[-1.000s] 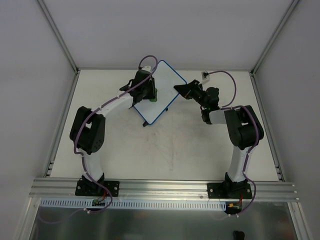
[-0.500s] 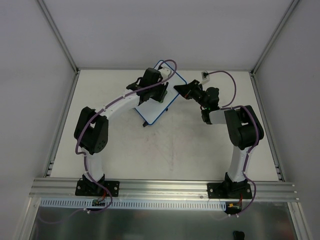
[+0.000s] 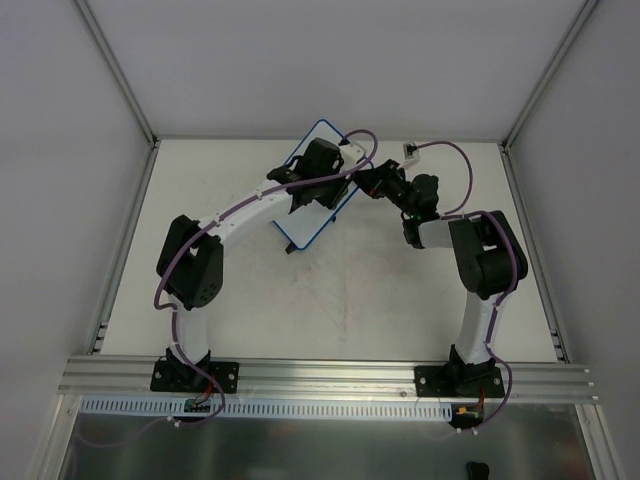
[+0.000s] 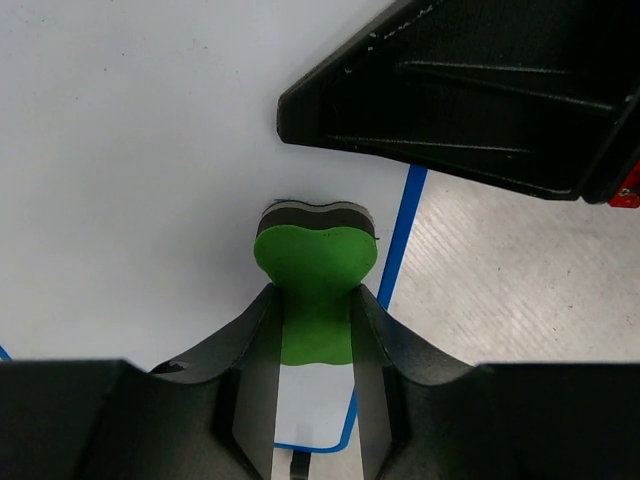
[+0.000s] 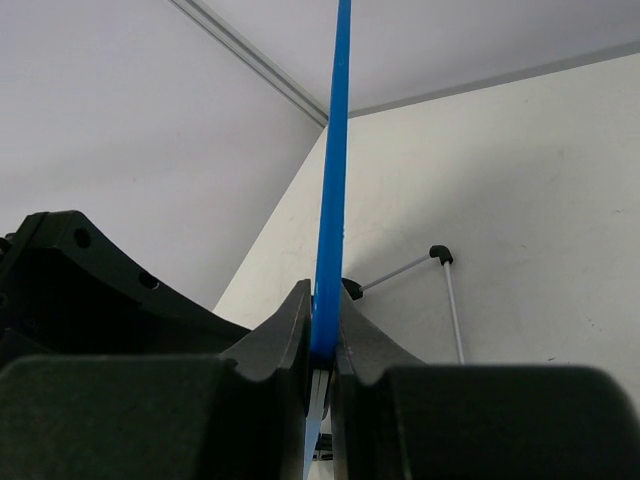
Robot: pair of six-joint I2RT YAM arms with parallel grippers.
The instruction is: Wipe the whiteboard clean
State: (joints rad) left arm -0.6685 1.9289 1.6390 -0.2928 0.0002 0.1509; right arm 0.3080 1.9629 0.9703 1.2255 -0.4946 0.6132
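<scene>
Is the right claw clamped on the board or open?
Shut: the right gripper has both fingers pinching the whiteboard by its blue rim.

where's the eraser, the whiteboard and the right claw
eraser (image 4: 315,262): left wrist view, green top face
whiteboard (image 4: 130,150): left wrist view, bare white face
right claw (image 5: 322,312): right wrist view, between its fingertips, at the blue rim

The whiteboard (image 4: 130,150) is smooth, satin white, and its blue rim (image 4: 398,245) looks like glossy plastic. The eraser (image 4: 316,262) is matt green foam over a dark, felt-like layer. The left gripper (image 4: 316,300) has matt black plastic jaws. The surface (image 4: 520,300) is off-white and finely ribbed; the rail (image 3: 330,372) is brushed metal.
</scene>
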